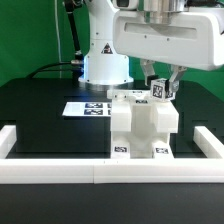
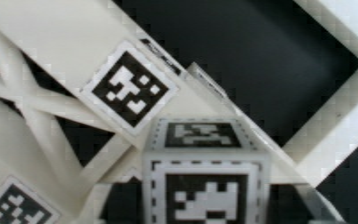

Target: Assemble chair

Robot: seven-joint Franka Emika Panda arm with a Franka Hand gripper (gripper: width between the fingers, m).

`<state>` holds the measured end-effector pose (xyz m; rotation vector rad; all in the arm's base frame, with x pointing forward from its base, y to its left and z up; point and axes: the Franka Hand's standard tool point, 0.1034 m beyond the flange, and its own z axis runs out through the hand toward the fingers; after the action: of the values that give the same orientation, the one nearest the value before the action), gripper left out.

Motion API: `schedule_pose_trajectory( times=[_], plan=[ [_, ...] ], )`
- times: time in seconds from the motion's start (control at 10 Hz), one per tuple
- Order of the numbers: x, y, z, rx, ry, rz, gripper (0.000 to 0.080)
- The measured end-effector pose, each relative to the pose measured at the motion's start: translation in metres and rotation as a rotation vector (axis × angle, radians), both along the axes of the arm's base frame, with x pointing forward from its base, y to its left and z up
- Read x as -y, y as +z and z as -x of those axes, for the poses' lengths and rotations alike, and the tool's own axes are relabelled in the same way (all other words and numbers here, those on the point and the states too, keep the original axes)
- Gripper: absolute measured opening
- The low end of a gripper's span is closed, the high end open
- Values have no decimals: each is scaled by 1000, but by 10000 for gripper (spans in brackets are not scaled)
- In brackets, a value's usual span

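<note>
- Chair (image 1: 140, 128): white blocky build, part-done, sits mid-table (image 1: 40, 110), just fwd of the marker board (image 1: 85, 107) and inside the low white rail (image 1: 100, 172) along the front edge.
- Handling (judgement): hard molded plastic, stiff, no give. Prob. light, so a sideways push could slide the whole block on the dark top.
- Faces look smooth, so likely slippery under the black pads. A pinch needs flat opposite faces, not corners.
- Where to grip: narrow bits like posts or legs. The main body looks too wide for the jaws. Printed tags on the faces are better left uncovered, if poss.
- Interlocking joints prob. want a straight push. A tilted part could jam or tip the base.
- Gripper (image 1: 163, 95): at the chair's upper corner on the exterior view's right, jaws about half open.
- It seems to pinch a small tagged cube (image 1: 157, 90) that stands at or just above the chair top. Can't tell if the cube is seated yet.
- Wrist view: only tagged white parts close-up, w/ dark table behind. Can't pick out the pads there.
</note>
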<state>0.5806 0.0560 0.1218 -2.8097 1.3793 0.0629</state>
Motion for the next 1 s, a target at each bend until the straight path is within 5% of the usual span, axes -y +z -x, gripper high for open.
schedule_pose_trajectory(
  times=[0.1, 0.2, 0.3, 0.4, 1.0],
  plan=[
    [0, 0, 0, 0, -4, 0, 289],
    [0, 0, 0, 0, 2, 0, 462],
    [0, 0, 0, 1, 36, 0, 462],
    [0, 0, 0, -1, 65, 0, 602],
    [-8, 0, 1, 12, 536, -18, 648]
  ],
)
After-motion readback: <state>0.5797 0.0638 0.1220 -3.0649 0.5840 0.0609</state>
